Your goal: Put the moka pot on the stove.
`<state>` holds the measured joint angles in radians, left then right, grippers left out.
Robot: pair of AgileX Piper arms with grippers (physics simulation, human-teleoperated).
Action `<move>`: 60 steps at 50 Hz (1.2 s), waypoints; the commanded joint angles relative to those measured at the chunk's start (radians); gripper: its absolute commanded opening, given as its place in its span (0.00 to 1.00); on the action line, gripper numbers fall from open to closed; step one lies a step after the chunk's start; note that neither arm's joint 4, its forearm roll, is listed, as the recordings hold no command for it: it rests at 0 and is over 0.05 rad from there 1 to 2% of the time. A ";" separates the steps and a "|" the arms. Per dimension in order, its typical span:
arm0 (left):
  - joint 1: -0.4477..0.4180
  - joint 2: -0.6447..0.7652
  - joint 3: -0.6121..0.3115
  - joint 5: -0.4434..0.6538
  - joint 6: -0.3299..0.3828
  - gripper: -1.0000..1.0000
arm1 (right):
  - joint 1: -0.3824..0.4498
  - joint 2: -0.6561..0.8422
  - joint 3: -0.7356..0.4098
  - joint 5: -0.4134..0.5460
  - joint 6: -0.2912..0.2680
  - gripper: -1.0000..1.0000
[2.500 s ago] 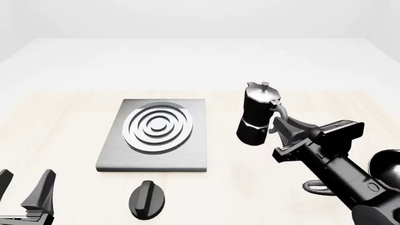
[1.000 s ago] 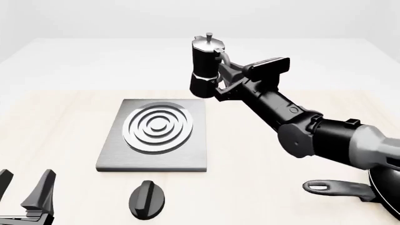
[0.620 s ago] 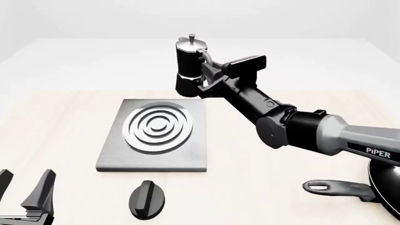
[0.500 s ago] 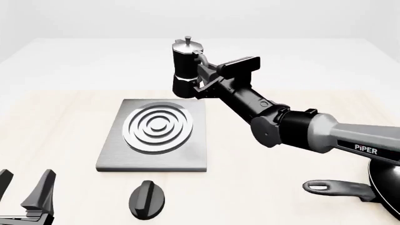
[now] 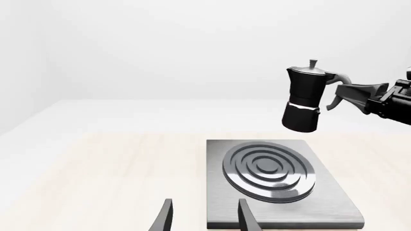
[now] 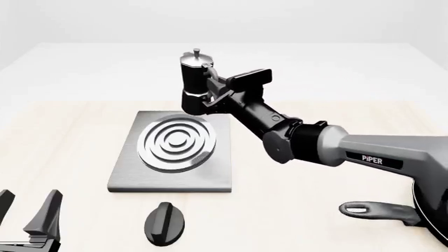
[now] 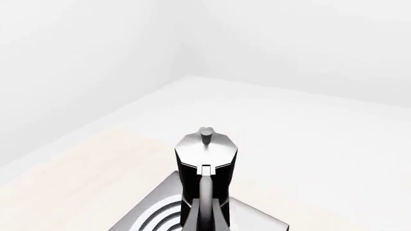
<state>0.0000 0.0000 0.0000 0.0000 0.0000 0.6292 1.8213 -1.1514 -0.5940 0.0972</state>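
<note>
The moka pot (image 6: 194, 84), silver-topped with a black body, hangs upright in the air over the far right part of the stove (image 6: 218, 173). My right gripper (image 6: 214, 93) is shut on the pot's handle, reaching in from the right. The left wrist view shows the pot (image 5: 303, 103) well above the grey stove plate (image 5: 334, 204) and its burner rings. The right wrist view shows the pot (image 7: 205, 166) from behind its handle, with the stove (image 7: 260, 221) below. My left gripper (image 6: 27, 211) is open and empty at the near left table edge, also seen in its wrist view (image 5: 205, 215).
A black oval knob (image 6: 165, 223) lies on the table in front of the stove. A black frying pan (image 6: 430, 210) sits at the near right, its long handle (image 6: 374, 211) pointing left. The right arm stretches diagonally across the table's right half.
The right arm has lifted the moka pot off the table right of the stove and carried it up and left, to above the stove's far right part. The left arm has not moved.
</note>
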 commanded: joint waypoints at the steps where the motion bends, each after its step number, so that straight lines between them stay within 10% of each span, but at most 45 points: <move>1: 0.000 0.000 0.000 0.000 0.000 1.00 | 0.013 0.038 -0.046 -0.010 0.021 0.00; 60: 0.000 0.000 0.000 0.000 0.000 1.00 | 0.050 0.218 -0.149 -0.024 0.087 0.00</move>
<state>0.0000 0.0000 0.0000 0.0000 0.0000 0.6773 2.0273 -1.2789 -0.6126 0.1697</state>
